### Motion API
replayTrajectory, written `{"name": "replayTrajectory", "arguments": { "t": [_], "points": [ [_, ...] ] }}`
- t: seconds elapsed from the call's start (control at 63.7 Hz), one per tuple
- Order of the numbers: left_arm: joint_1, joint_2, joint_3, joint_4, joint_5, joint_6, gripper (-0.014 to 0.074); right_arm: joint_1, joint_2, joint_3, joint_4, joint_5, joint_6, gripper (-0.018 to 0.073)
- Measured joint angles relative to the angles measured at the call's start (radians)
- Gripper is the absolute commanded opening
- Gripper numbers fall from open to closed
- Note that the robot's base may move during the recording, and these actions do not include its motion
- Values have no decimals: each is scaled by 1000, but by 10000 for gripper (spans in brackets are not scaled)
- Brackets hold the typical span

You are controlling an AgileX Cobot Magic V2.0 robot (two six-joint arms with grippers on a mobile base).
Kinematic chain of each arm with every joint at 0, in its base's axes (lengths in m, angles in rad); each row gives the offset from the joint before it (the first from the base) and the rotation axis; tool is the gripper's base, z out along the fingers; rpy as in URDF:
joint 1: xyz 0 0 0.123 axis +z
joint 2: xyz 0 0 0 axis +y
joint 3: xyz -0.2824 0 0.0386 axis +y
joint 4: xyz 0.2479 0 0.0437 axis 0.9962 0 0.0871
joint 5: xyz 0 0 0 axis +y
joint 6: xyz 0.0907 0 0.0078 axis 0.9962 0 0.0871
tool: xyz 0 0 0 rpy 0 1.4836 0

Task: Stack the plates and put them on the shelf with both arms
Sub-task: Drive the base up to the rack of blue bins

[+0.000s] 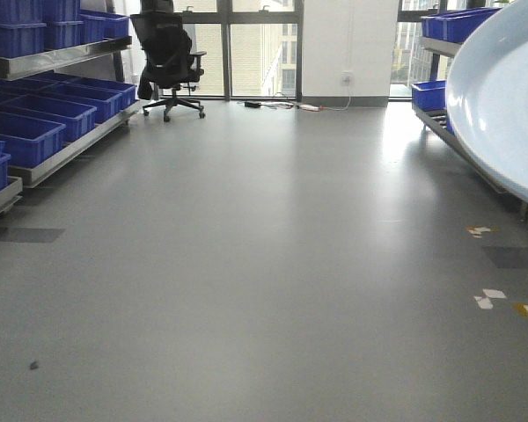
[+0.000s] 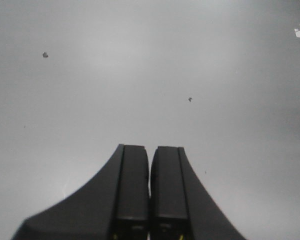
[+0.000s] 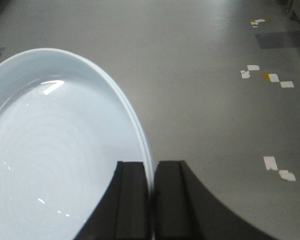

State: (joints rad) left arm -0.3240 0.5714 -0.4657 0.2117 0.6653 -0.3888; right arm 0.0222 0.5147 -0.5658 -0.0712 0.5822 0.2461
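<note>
A pale light-blue plate (image 3: 55, 145) fills the left of the right wrist view, held up on edge over the grey floor. My right gripper (image 3: 151, 167) is shut on its rim. The same plate (image 1: 502, 97) shows tilted at the right edge of the front view. My left gripper (image 2: 150, 150) is shut with nothing between its fingers, pointing at bare grey floor. Only one plate shows; the second is out of view. Steel shelf racks (image 1: 66, 151) stand at the left and at the right (image 1: 436, 121) of the room.
Blue plastic crates (image 1: 35, 119) fill the left rack, and more crates (image 1: 453, 25) sit on the right rack. A black office chair (image 1: 170, 61) stands by the far windows. Tape marks (image 1: 502, 303) lie on the floor at the right.
</note>
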Motion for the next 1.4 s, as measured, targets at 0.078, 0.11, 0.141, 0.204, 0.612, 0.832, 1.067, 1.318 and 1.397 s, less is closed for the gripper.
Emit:
{"name": "replayTrajectory", "arguments": {
  "t": [0.078,0.11,0.141,0.204,0.612,0.832,1.067,1.318,1.397],
  "points": [
    [0,0,0,0,0,0,88,0,0,0,0,0,0,49],
    [0,0,0,0,0,0,88,0,0,0,0,0,0,49],
    [0,0,0,0,0,0,88,0,0,0,0,0,0,49],
    [0,0,0,0,0,0,88,0,0,0,0,0,0,49],
    [0,0,0,0,0,0,88,0,0,0,0,0,0,49],
    [0,0,0,0,0,0,88,0,0,0,0,2,0,49],
    [0,0,0,0,0,0,88,0,0,0,0,2,0,49],
    [0,0,0,0,0,0,88,0,0,0,0,2,0,49],
    [0,0,0,0,0,0,88,0,0,0,0,2,0,49]
  ]
}}
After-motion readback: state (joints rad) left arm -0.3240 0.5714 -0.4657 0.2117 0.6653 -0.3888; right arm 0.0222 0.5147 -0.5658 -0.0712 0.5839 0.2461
